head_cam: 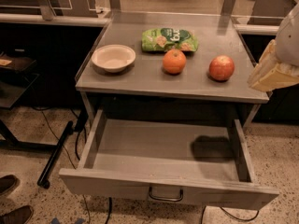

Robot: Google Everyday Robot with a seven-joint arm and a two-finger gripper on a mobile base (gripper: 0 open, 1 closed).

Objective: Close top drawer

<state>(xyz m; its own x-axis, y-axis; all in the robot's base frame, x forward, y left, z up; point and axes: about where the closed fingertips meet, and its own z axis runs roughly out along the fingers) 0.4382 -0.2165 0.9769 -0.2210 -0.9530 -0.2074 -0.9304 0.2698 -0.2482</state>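
The top drawer (166, 146) is a wide, shallow grey drawer under the tabletop. It is pulled far out toward me and its inside is bare. Its flat front panel (112, 185) faces me low in the view, with a dark metal loop handle (166, 196) at its centre. My gripper (273, 73) is a beige piece below a white arm part at the right edge. It hangs over the table's right front corner, above and to the right of the drawer, apart from it.
On the grey tabletop (140, 80) stand a white bowl (113, 58), a green snack bag (169, 39), an orange (174, 61) and a red apple (221, 68). A dark stand (56, 155) and cables lie on the floor at left. Shoes (9, 204) show at bottom left.
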